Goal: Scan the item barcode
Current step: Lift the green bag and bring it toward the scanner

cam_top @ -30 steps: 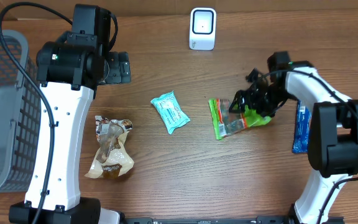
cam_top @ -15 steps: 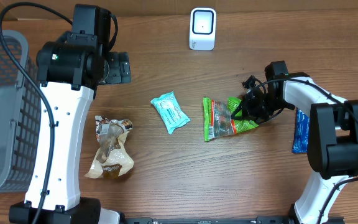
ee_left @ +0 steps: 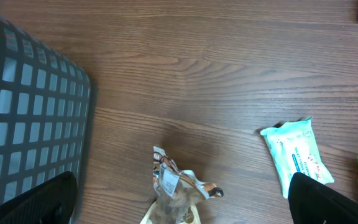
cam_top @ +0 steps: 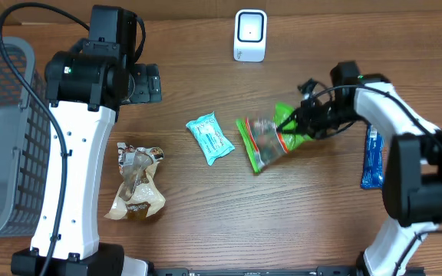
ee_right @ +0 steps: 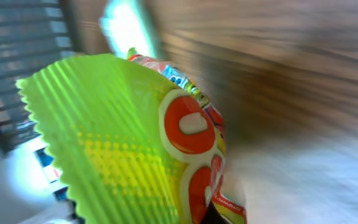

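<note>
My right gripper (cam_top: 293,123) is shut on the top edge of a green snack bag (cam_top: 262,142), which hangs tilted just above the table, right of centre. In the blurred right wrist view the bag's green crimped edge and orange print (ee_right: 123,143) fill the frame. The white barcode scanner (cam_top: 250,35) stands at the table's far edge, up and to the left of the bag. My left gripper (ee_left: 181,205) is open and holds nothing; it hovers over a crumpled brown snack bag (ee_left: 176,194).
A teal wipes pack (cam_top: 210,138) lies left of the green bag. The brown snack bag (cam_top: 136,184) lies at centre left, and a blue packet (cam_top: 371,158) sits under the right arm. A grey mesh basket (cam_top: 2,138) fills the left edge.
The right gripper shut on the green bag, then carried it left and slightly toward the far edge, swinging it. The left arm stayed still.
</note>
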